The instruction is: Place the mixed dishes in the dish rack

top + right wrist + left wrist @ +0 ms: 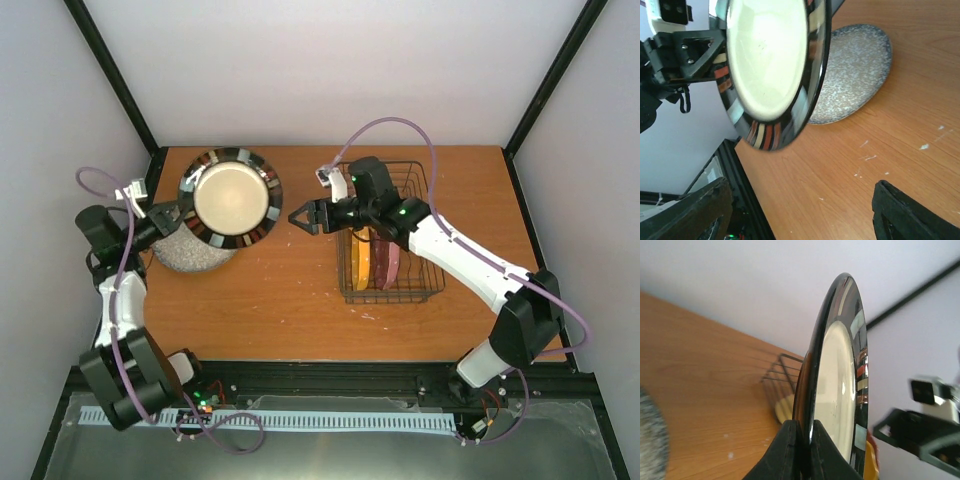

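My left gripper (172,212) (806,427) is shut on the rim of a glossy plate (232,197) (840,375) (770,65) with a cream centre and a dark striped rim. It holds the plate face up above the table. The grey speckled plate (185,255) (855,70) lies flat under it. My right gripper (298,218) (800,200) is open and empty, pointing left, between the held plate and the dish rack (425,290) (777,370). In the rack the orange-yellow plate (360,260) and the maroon-pink plate (387,262) stand on edge. The right arm hides the mug.
A pale rounded dish (785,410) shows inside the rack's near end in the left wrist view. The rack sits right of centre on the wooden table (280,300). Black frame posts stand at the back corners. White walls close in the back.
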### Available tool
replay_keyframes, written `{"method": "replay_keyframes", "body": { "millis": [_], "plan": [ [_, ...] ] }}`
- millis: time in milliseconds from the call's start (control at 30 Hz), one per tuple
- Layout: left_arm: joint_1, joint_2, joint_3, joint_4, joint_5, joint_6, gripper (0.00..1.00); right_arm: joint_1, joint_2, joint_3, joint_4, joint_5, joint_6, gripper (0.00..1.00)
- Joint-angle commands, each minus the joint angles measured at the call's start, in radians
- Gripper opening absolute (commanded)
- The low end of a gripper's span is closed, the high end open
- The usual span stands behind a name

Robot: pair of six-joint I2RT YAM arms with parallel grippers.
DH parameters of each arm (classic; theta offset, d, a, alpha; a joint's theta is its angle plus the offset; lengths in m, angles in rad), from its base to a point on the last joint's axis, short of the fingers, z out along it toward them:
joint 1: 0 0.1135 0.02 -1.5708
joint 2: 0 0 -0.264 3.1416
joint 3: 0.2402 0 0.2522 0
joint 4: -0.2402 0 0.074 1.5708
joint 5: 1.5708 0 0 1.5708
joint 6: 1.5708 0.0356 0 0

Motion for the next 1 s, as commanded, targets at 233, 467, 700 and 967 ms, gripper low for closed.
{"method": "replay_keyframes", "body": {
  "millis": [233, 467, 700, 967],
  "plan": [
    [-0.080, -0.238, 0.026, 0.087, 0.151, -0.181, 0.01, -0.023, 0.011, 0.019, 0.203, -0.227, 0.076, 0.77],
    [-0.088, -0.267, 0.032, 0.111, 0.146, -0.230, 0.01, -0.017, 0.059, 0.038, 0.353, -0.400, 0.182, 0.55],
    [-0.133, -0.261, 0.036, 0.082, 0.111, -0.207, 0.01, 0.016, 0.085, 0.082, 0.361, -0.479, 0.163, 0.03],
    [-0.134, -0.242, 0.112, -0.134, 0.027, -0.039, 0.09, 0.008, 0.026, 0.067, 0.354, -0.404, 0.181, 0.03]
  ]
}}
